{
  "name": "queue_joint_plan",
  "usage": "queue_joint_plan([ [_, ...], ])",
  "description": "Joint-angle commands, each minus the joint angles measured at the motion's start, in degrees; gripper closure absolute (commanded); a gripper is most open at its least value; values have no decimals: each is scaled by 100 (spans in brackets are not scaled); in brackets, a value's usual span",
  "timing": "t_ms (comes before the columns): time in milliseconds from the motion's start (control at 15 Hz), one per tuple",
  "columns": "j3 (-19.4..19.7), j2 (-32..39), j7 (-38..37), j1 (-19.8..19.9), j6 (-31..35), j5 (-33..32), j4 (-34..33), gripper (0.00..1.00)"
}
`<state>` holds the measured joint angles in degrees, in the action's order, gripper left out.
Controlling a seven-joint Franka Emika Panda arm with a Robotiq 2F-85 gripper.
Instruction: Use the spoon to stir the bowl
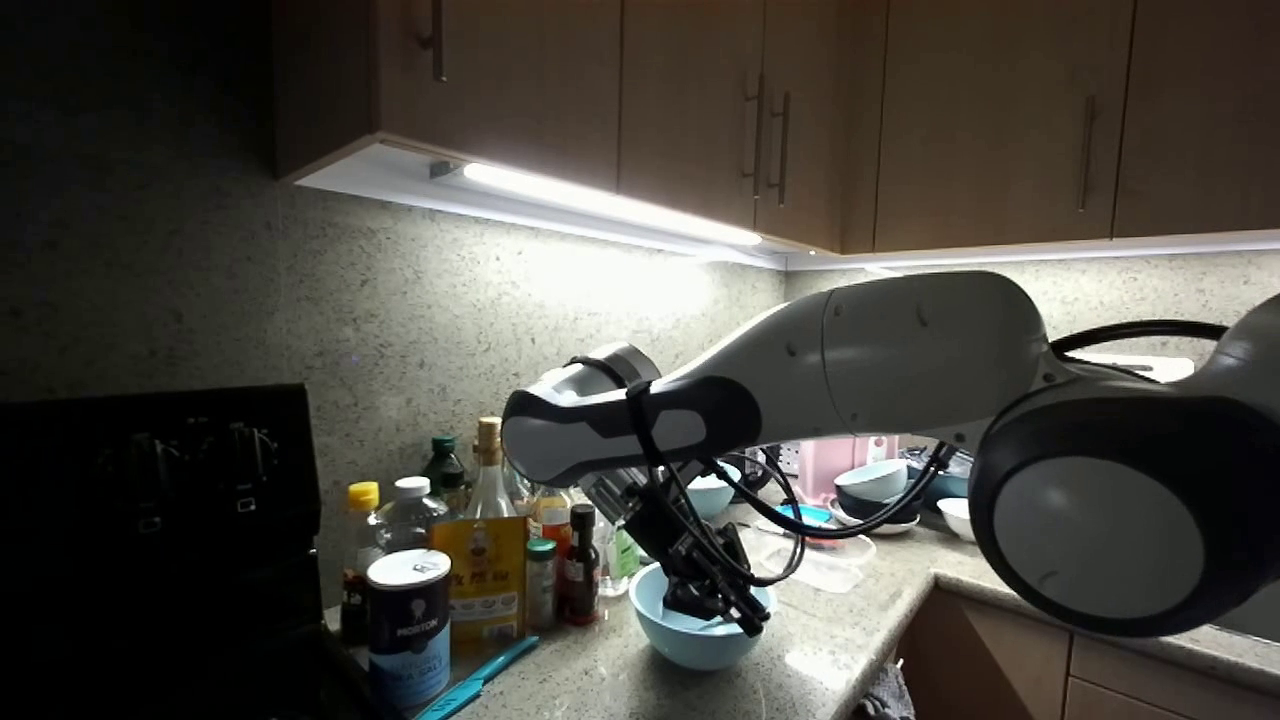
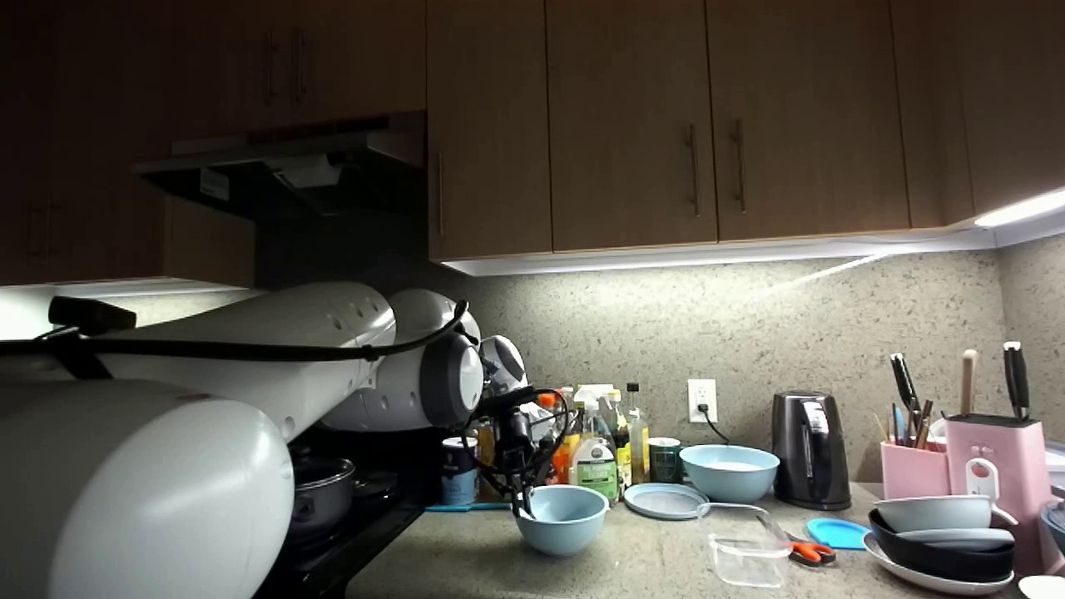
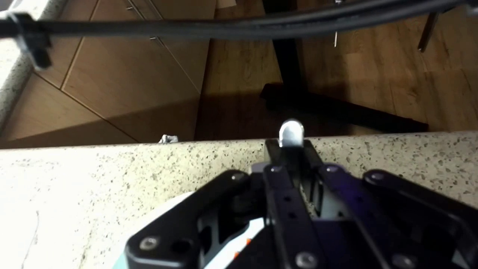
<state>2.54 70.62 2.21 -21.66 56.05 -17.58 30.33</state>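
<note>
Gripper (image 3: 292, 155) hangs low over the bowl (image 1: 700, 652), jaws pinching the spoon (image 3: 291, 133) (only a bright, rounded metal end shows, poking out between them). Bowl is light blue, sits upright on the speckled counter (image 2: 466, 553), shows in both exterior views. Whether gripper and bowl touch, cannot tell. Salt canister (image 1: 409, 640) stands nearby in an exterior view; a teal utensil (image 1: 478, 685) lies beside it.
</note>
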Motion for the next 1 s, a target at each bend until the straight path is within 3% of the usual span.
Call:
queue_joint_plan([
  [0, 194, 75, 153, -144, 301, -364, -147, 96],
  [400, 504, 37, -24, -16, 803, -499, -314, 96],
  [467, 568, 316, 40, 52, 580, -482, -881, 96],
  [667, 624, 353, 29, 252, 356, -333, -1091, 96],
  [733, 575, 93, -69, 291, 393, -311, -663, 96],
  [933, 496, 80, -113, 445, 31, -192, -748, 96],
])
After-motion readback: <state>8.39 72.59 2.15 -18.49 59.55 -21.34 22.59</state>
